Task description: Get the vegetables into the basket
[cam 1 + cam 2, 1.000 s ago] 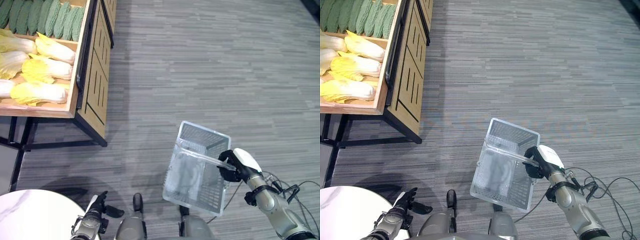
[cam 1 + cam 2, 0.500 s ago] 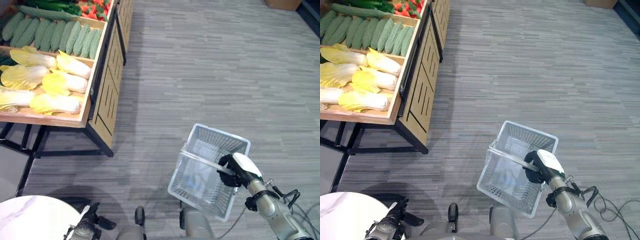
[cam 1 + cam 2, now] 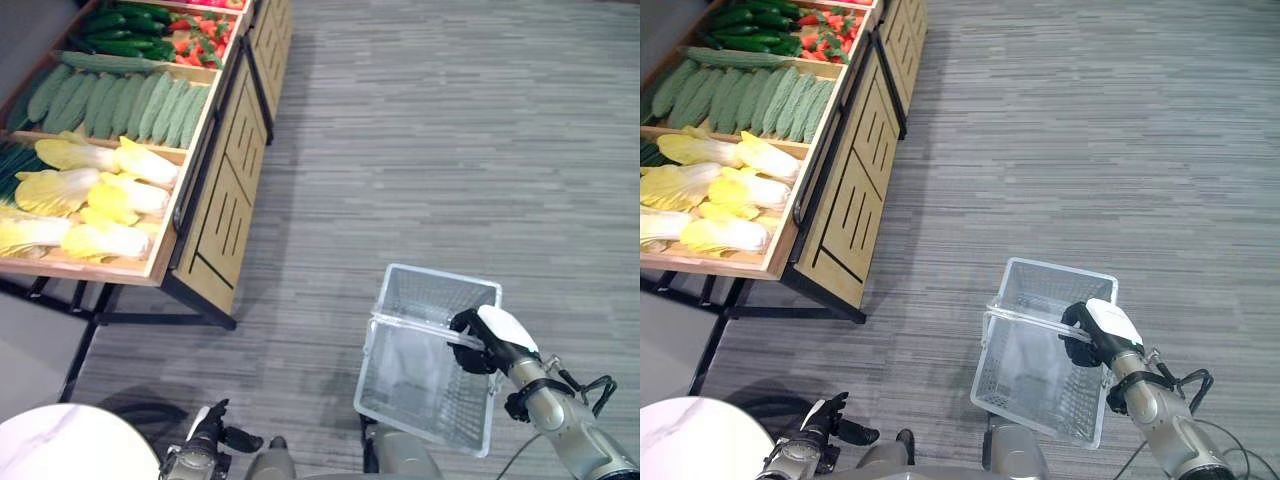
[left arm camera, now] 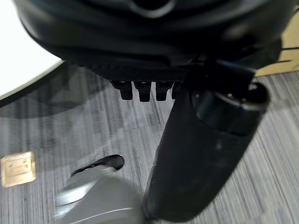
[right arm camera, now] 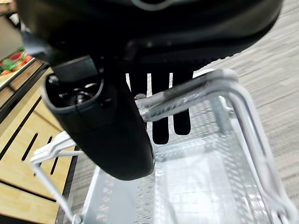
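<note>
A white plastic basket (image 3: 440, 278) hangs above the grey floor at the lower right, with nothing in it. My right hand (image 3: 495, 338) is shut on its handle (image 5: 196, 88), fingers curled over the bar. The vegetables lie on a wooden stand (image 3: 225, 190) at the left: yellow-white cabbages (image 3: 100, 195) nearest, then pale green gourds (image 3: 120, 100), dark cucumbers (image 3: 125, 35) and red pieces (image 3: 195, 45) at the far end. My left hand (image 3: 205, 440) hangs low at the bottom left, fingers relaxed and holding nothing.
A round white table (image 3: 60, 440) sits at the bottom left corner, next to my left hand. The stand rests on a black metal frame (image 3: 100, 315). Grey carpet floor (image 3: 430, 130) stretches between the stand and the basket.
The whole picture has shifted, so more of the stand's far compartments shows. My right hand keeps hold of the basket, which has swung to hang straighter beneath it.
</note>
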{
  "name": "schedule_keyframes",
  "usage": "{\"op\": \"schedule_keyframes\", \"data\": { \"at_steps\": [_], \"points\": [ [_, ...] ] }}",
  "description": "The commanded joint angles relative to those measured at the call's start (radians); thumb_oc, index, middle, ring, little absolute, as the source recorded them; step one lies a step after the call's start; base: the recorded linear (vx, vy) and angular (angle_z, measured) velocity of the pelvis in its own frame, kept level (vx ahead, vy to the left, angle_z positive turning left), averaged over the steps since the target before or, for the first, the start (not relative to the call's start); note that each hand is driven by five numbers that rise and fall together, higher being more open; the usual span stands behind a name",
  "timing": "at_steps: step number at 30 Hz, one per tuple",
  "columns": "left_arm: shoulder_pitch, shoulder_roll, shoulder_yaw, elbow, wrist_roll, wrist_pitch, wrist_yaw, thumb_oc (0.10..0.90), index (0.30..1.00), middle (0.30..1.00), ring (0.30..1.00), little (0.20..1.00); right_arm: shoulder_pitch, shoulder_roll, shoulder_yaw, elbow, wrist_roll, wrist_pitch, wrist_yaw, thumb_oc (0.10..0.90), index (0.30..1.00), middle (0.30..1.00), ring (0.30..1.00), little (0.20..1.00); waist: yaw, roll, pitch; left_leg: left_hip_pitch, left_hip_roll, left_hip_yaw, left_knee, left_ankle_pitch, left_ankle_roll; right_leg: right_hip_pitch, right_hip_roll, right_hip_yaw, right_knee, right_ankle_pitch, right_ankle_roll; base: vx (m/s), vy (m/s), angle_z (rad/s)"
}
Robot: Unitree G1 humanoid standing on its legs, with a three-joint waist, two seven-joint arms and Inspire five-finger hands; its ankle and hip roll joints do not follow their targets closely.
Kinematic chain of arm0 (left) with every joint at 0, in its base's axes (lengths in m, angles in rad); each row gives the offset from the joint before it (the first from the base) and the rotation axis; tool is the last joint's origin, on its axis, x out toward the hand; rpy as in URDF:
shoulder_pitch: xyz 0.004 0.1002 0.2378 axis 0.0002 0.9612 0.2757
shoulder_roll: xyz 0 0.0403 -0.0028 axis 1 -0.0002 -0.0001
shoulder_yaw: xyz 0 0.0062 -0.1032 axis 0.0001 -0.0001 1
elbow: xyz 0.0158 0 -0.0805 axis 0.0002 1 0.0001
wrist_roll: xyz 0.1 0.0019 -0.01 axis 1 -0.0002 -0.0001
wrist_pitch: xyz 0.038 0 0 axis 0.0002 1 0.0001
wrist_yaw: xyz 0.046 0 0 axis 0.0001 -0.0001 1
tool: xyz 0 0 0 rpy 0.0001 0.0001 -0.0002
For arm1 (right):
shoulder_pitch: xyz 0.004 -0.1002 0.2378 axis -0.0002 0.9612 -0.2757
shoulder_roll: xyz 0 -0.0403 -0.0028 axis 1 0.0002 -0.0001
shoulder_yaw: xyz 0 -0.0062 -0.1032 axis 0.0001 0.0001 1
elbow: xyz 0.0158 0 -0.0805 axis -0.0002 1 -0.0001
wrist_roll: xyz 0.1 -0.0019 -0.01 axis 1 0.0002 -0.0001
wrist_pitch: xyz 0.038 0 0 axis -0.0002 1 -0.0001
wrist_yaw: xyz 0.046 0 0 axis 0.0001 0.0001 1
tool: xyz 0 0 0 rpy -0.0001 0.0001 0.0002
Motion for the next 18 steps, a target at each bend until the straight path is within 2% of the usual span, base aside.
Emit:
{"op": "schedule_keyframes", "data": {
  "at_steps": [1,2,3,7,8,9,13,15,18],
  "points": [
    [-0.009,0.051,-0.008,-0.018,-0.001,-0.008,0.021,0.9,1.0,1.0,1.0,1.0,-0.035,-0.061,-0.109,-0.152,0.051,-0.067,-0.074,0.4,0.3,0.3,0.3,0.3,0.003,-0.039,0.004,0.053,-0.041,0.041,-0.051,0.09,0.033,0.026,-0.036,0.059,0.053,-0.006,0.091,0.1,-0.074,0.06],
    [-0.009,0.05,-0.013,-0.018,0.004,-0.008,0.02,0.9,1.0,1.0,1.0,1.0,-0.032,-0.062,-0.113,-0.152,0.05,-0.067,-0.077,0.4,0.3,0.3,0.3,0.3,0.008,-0.042,0.003,0.028,-0.046,0.051,-0.081,0.072,0.042,0.04,-0.041,0.057,0.042,-0.009,0.094,0.21,-0.073,0.14],
    [-0.002,0.046,-0.02,-0.015,0.011,-0.007,0.025,0.9,1.0,1.0,1.0,1.0,-0.035,-0.06,-0.117,-0.15,0.044,-0.065,-0.089,0.4,0.3,0.3,0.3,0.3,0.028,-0.048,0.005,-0.052,-0.054,0.068,-0.207,0.038,0.06,0.067,-0.041,0.065,0.021,-0.023,0.103,0.28,-0.075,0.19],
    [0.008,0.055,-0.021,0.005,0.039,-0.005,0.03,0.9,1.0,1.0,1.0,1.0,-0.045,-0.045,-0.105,-0.147,0.037,-0.063,-0.106,0.4,0.3,0.3,0.3,0.3,0.066,-0.042,0.008,-0.139,-0.026,0.084,-0.352,0.17,0.041,0.142,-0.008,0.108,0.013,-0.068,0.104,0.29,0.019,-0.06],
    [0.008,0.056,-0.02,0.005,0.039,-0.005,0.03,0.9,1.0,1.0,1.0,1.0,-0.044,-0.044,-0.105,-0.147,0.037,-0.062,-0.106,0.4,0.3,0.3,0.3,0.3,0.069,-0.044,0.01,-0.132,-0.027,0.088,-0.356,0.171,0.042,0.145,-0.01,0.111,0.013,-0.069,0.104,0.47,0.173,-0.86],
    [0.024,0.057,-0.007,0.011,0.047,-0.002,0.026,0.9,1.0,1.0,1.0,1.0,-0.04,-0.03,-0.094,-0.157,0.03,-0.063,-0.098,0.4,0.3,0.3,0.3,0.3,0.08,-0.043,-0.002,-0.113,-0.021,0.114,-0.359,0.167,0.046,0.188,-0.005,0.145,0.021,-0.106,0.107,0.36,0.199,-0.94],
    [0.024,0.054,-0.014,0.014,0.06,0.001,0.028,0.9,1.0,1.0,1.0,1.0,-0.032,-0.014,-0.09,-0.153,0.013,-0.056,-0.094,0.4,0.3,0.3,0.3,0.3,0.079,-0.051,-0.011,-0.097,-0.033,0.143,-0.364,0.159,0.064,0.208,-0.036,0.157,0.031,-0.122,0.123,0.25,0.225,-0.69],
    [0.02,0.059,-0.021,0.003,0.068,-0.001,0.025,0.9,1.0,1.0,1.0,1.0,-0.026,0.008,-0.086,-0.152,0.003,-0.048,-0.087,0.4,0.3,0.3,0.3,0.3,0.075,-0.072,-0.015,-0.09,-0.054,0.181,-0.335,0.117,0.096,0.202,-0.079,0.183,0.046,-0.106,0.151,0.19,0.237,-0.19],
    [0.013,0.065,-0.027,-0.012,0.065,-0.005,0.028,0.9,1.0,1.0,1.0,1.0,-0.042,0.022,-0.072,-0.142,-0.003,-0.044,-0.09,0.4,0.3,0.3,0.3,0.3,0.08,-0.086,-0.019,-0.092,-0.066,0.205,-0.315,0.088,0.111,0.188,-0.103,0.197,0.042,-0.08,0.171,0.12,0.197,-0.14]
  ]
}}
